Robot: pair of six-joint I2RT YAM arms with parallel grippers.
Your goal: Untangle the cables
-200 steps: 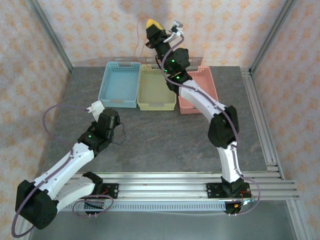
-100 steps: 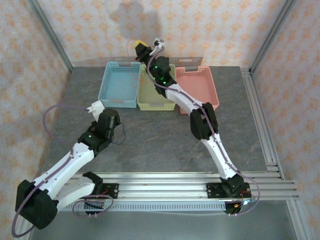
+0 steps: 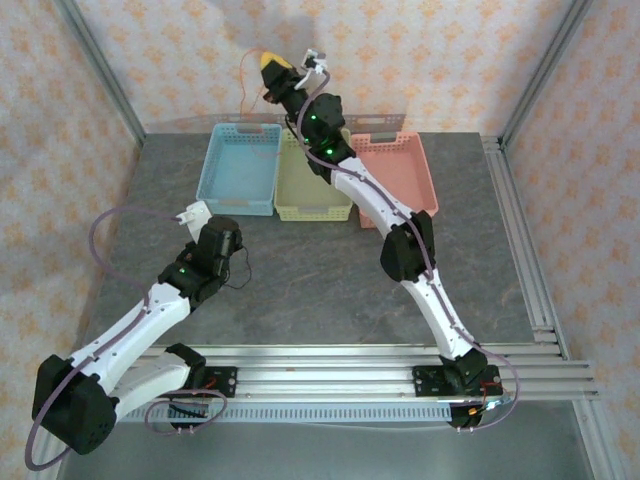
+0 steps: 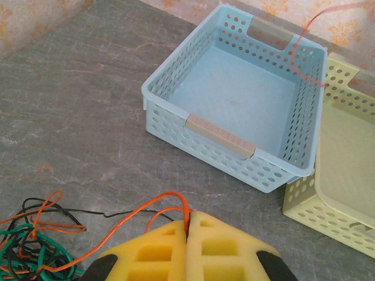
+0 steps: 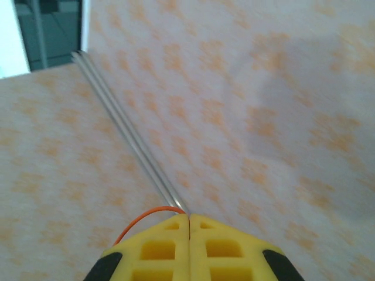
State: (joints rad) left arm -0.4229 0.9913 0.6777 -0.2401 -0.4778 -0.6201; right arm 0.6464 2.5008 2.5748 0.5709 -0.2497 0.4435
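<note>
You have the counter [image 3: 320, 290] set with three bins along its far edge: blue basket [image 3: 240, 170], yellow basket [image 3: 312, 190], pink basket [image 3: 405, 180]. I judge them to be drop points for freed strands. Your right arm [image 3: 395, 215] reaches far and high over the blue and yellow bins, which I read as a lift to draw one strand clear and hang it above a bin. Your left arm [image 3: 150, 305] sits low near the counter's middle, acting as the anchor. The right claw [image 5: 188, 218] is pressed together on an orange cable [image 5: 149, 212] that trails down toward the blue basket. The left claw [image 4: 188, 225] is likewise pressed together, pinching an orange loop [image 4: 167, 204] just beside the tangle [image 4: 32, 249] of orange, black and green cables lying on the counter. Whether both claws hold one strand cannot be told. Against the frame half a second back, the right claw stands higher and slightly further left, off the basket rims; the left arm and tangle show no notable shift
</note>
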